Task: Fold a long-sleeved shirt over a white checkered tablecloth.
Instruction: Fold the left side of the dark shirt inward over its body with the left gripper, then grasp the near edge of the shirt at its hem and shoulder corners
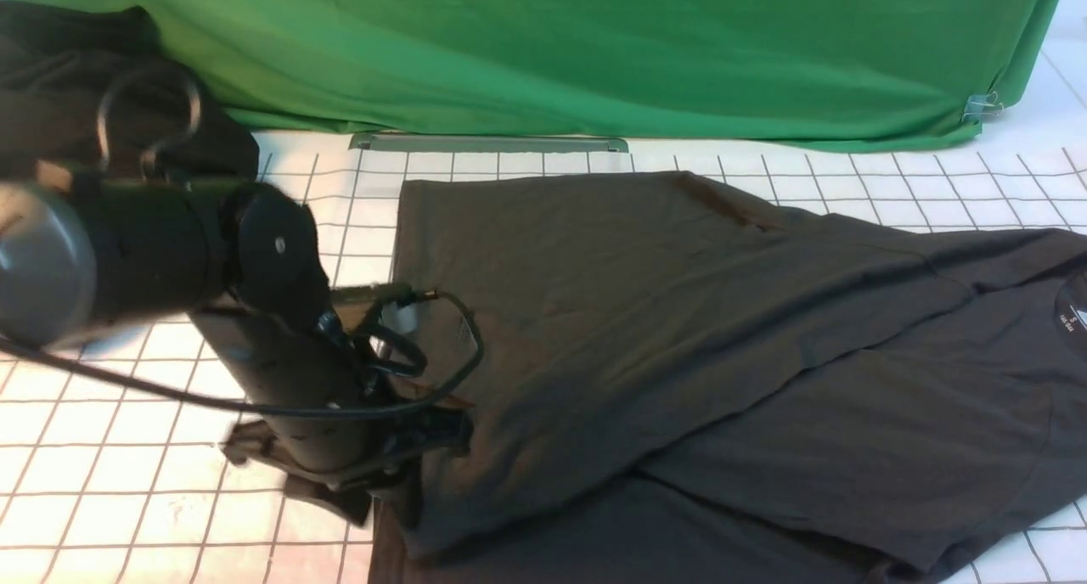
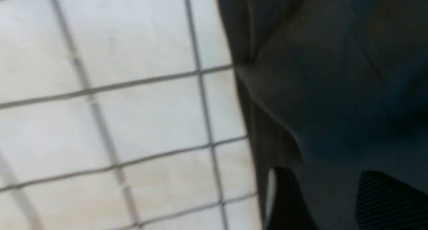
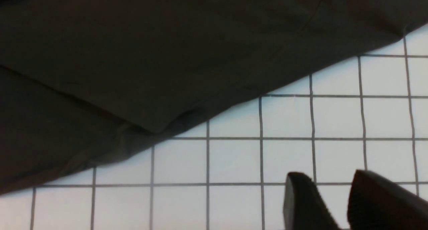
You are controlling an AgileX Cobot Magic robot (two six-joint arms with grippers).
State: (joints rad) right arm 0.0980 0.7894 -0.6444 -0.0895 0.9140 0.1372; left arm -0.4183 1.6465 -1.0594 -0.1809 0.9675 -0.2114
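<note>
The long-sleeved shirt is dark charcoal and lies partly folded on the white checkered tablecloth, its neck label at the right edge. My left gripper hangs at the shirt's near-left edge. In the left wrist view its fingers stand apart over the shirt, beside bare tablecloth; the left gripper is open. The right gripper is open over bare tablecloth, a short way from the shirt's edge, with nothing between its fingers. It is outside the front view.
A green fabric backdrop hangs along the back, with a clip at its right corner. A black garment is heaped at the back left. A grey strip lies at the foot of the backdrop.
</note>
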